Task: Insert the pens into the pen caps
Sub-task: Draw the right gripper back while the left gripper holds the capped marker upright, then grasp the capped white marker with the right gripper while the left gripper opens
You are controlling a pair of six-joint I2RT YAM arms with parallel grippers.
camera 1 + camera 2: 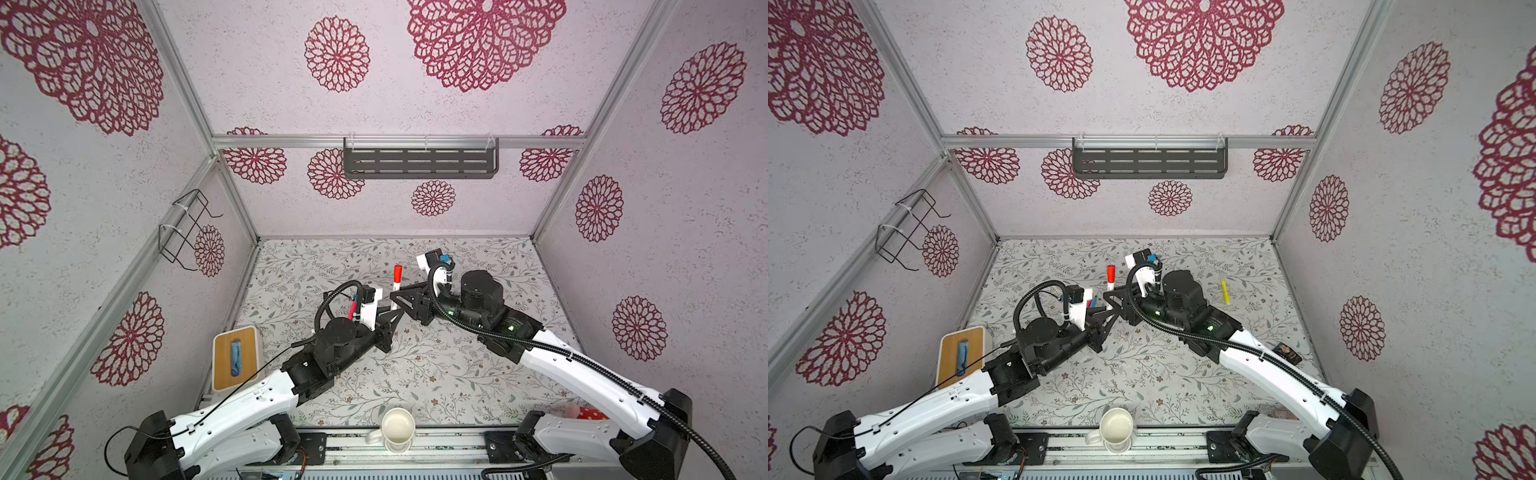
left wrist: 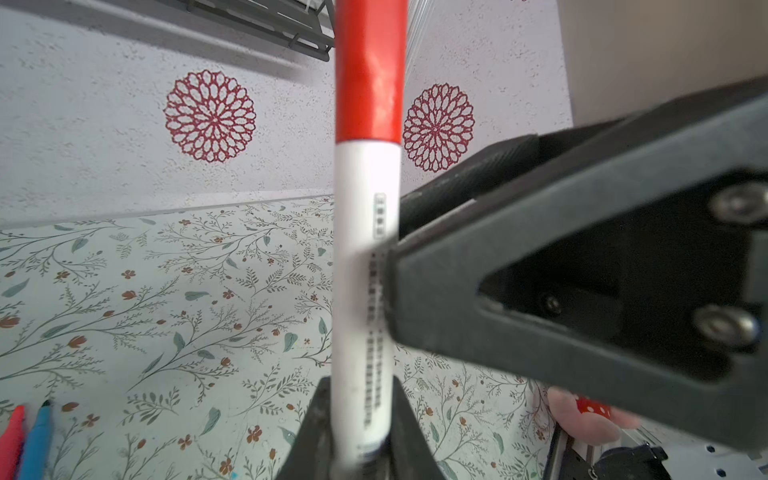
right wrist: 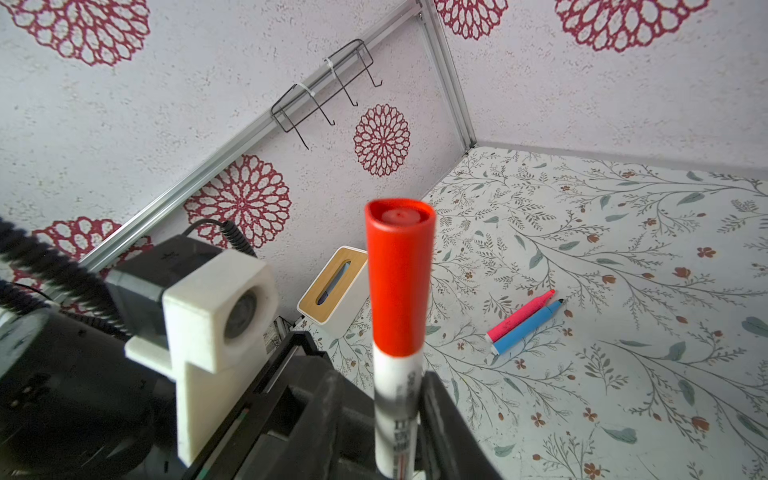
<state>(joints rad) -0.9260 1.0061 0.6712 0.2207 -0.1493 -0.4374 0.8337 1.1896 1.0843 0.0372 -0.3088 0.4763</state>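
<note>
Left pincer (image 2: 360,409) pinches the white-and-red pen (image 2: 365,249); right pincer (image 3: 386,384) straddles it, grip unclear.

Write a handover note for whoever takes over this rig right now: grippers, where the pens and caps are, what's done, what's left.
Grippers: the left gripper is shut on the lower barrel of the white-and-red pen. The right gripper has its jaws either side of the same barrel, nearer the cap; a firm grip cannot be told.
Things: the red cap sits on that pen's end. The pink pen and blue pen lie side by side on the table, tips bare. The yellow pen lies to the right.
Done: one pen capped, it seems.
Left: the other three; no loose caps in view.
</note>
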